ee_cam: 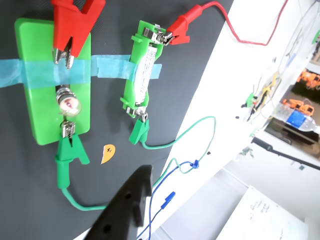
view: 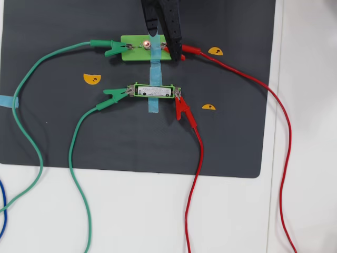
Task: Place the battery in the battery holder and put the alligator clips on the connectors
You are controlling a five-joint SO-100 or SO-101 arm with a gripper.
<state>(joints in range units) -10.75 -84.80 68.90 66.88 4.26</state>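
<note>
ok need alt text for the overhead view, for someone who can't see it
On a dark mat, a battery sits in a narrow green holder taped down with blue tape, a green clip on its left end and a red clip on its right. Above, the black gripper hangs over a wider green block clipped the same way.

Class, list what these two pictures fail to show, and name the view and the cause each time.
- Red clip on the bulb block, overhead view: bite hidden by the gripper.
- Battery label, wrist view: too small.
- Red wires' far ends: cut off in both views.
</note>
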